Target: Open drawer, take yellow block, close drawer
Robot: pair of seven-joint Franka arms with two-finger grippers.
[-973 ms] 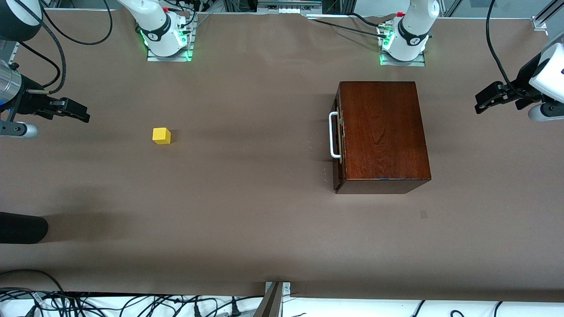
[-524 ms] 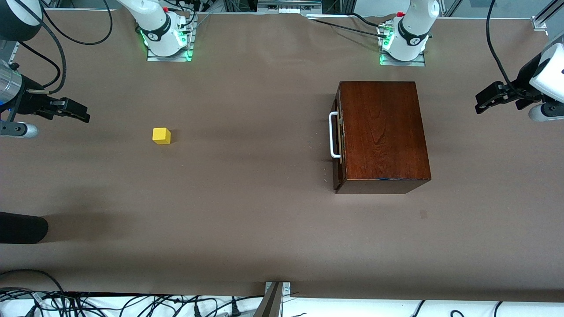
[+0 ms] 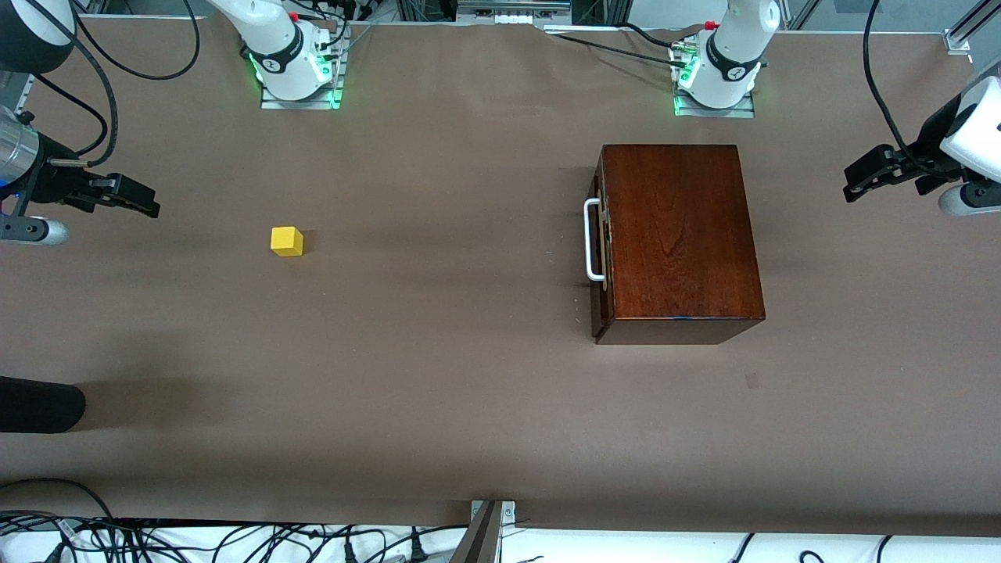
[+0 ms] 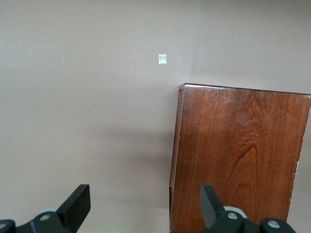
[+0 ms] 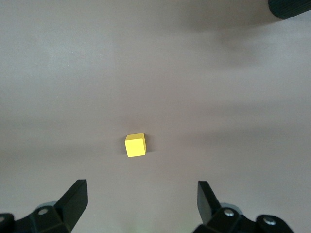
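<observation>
Left end effector [image 3: 854, 190] hangs in the air over the worktop's [image 3: 438, 375] edge at the left arm's end, fingers spread wide and holding nothing; left wrist view shows both fingers [image 4: 75, 206] apart with bare worktop and the box's edge between them. Right end effector [image 3: 148, 205] hangs over the right arm's end of the worktop, also wide open and empty, its fingers [image 5: 73, 201] framing bare surface. Both arms wait, neither touching anything

Brown worktop carries a glossy mahogany box [image 3: 676, 234] toward the left arm's end, upright and flat on the surface, top face showing wood grain. Drawer [image 3: 600, 254] is fully shut, its dark front flush with the box side that faces the right arm's end; white loop handle [image 3: 592, 238] sticks out from that front, untouched. Inside of drawer not visible

Yellow block [image 3: 286, 241] sits on the bare worktop toward the right arm's end, well apart from the box and about level with the handle. Right wrist view shows it [image 5: 135, 145] alone on the surface, clear of the fingers
</observation>
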